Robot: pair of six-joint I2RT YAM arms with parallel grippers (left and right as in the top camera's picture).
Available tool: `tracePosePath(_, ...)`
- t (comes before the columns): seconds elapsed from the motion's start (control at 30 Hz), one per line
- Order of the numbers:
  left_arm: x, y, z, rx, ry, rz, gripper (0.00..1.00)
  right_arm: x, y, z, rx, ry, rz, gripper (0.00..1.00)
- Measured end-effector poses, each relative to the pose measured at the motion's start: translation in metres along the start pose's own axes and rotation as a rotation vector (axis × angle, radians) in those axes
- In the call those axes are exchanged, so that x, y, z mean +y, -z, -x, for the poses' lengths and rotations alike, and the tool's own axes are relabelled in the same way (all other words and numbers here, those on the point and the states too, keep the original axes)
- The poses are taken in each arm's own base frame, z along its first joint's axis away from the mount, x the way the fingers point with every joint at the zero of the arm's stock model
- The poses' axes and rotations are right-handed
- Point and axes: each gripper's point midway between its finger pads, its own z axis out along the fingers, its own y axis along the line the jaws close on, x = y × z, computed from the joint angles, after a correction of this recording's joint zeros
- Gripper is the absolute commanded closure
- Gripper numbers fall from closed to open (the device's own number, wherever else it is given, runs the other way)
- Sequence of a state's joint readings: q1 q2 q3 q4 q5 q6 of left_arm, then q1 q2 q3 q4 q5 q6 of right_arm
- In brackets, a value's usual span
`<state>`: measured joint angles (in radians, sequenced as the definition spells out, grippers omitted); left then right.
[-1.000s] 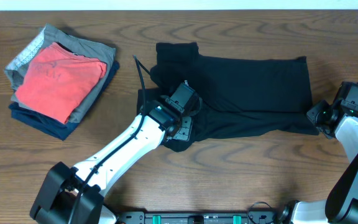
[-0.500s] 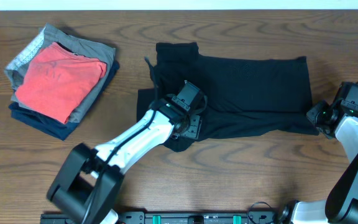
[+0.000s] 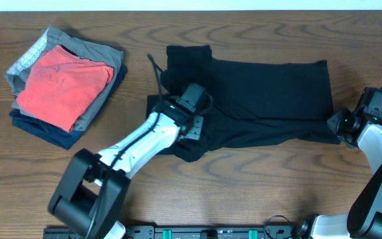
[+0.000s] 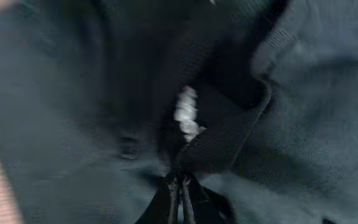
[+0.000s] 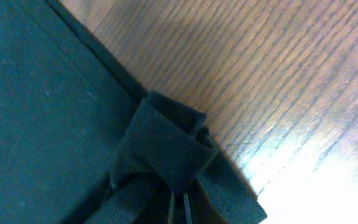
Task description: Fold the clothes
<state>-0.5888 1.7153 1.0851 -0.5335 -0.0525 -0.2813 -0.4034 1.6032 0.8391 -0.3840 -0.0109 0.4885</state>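
Observation:
The clothes are one black shirt (image 3: 264,93), spread across the middle of the wooden table with its left part rumpled. My left gripper (image 3: 193,131) sits low on that rumpled left part. In the left wrist view its jaws (image 4: 182,185) are shut on a ridge of black fabric (image 4: 278,143), just below a small white mark (image 4: 186,115). My right gripper (image 3: 337,123) is at the shirt's lower right corner. The right wrist view shows its jaws (image 5: 178,200) shut on a bunched fold of the shirt (image 5: 166,149).
A stack of folded garments (image 3: 62,83), red on top of grey and navy, lies at the far left. A thin black cable (image 3: 155,72) stands above the left arm. Bare wood (image 5: 278,93) lies beside the held corner.
My left gripper has closed on the shirt fabric and its arm has shifted a little forward. The right gripper has stayed put on its corner.

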Motion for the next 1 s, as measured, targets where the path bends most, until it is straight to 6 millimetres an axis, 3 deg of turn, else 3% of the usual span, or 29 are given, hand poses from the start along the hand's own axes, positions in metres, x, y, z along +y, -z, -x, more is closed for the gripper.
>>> tracePosePath(0.1, 0.015, 0.016, 0.021, -0.088, 0.021, 0.028, 0.94, 0.000, 0.000, 0.000, 0.000, 0.000, 0.000, 0.97)
tracePosePath(0.23, 0.033, 0.044, 0.067, -0.271, 0.082, 0.033, 0.94, 0.000, 0.000, 0.000, 0.000, 0.000, 0.000, 0.97)
tracePosePath(0.37, 0.042, 0.052, 0.083, -0.331, 0.105, 0.042, 0.94, 0.000, 0.000, 0.000, 0.000, 0.000, 0.000, 0.97)
tracePosePath(0.47, 0.040, 0.049, 0.073, -0.289, 0.090, 0.032, 0.89, 0.000, 0.000, 0.000, 0.000, 0.000, 0.000, 0.97)
tracePosePath(0.5, 0.038, 0.047, 0.065, -0.253, 0.082, 0.018, 0.83, 0.000, 0.000, 0.000, 0.001, 0.000, 0.000, 0.97)
tracePosePath(0.53, 0.035, 0.045, 0.053, -0.198, 0.071, -0.002, 0.73, 0.000, 0.000, 0.000, 0.001, 0.002, -0.001, 0.96)
tracePosePath(0.6, 0.025, 0.041, 0.023, -0.064, 0.055, -0.065, 0.64, 0.000, 0.000, -0.001, 0.003, 0.006, -0.002, 0.96)
tracePosePath(0.67, 0.014, 0.042, -0.005, 0.060, 0.054, -0.138, 0.58, -0.001, 0.000, -0.001, 0.004, 0.011, -0.003, 0.96)
tracePosePath(0.73, 0.002, 0.046, -0.021, 0.134, 0.056, -0.211, 0.57, -0.001, 0.000, -0.002, 0.007, 0.013, -0.005, 0.97)
tracePosePath(1.0, -0.039, 0.056, -0.024, 0.149, 0.017, -0.386, 0.56, -0.002, 0.000, -0.003, 0.014, 0.022, -0.010, 0.96)
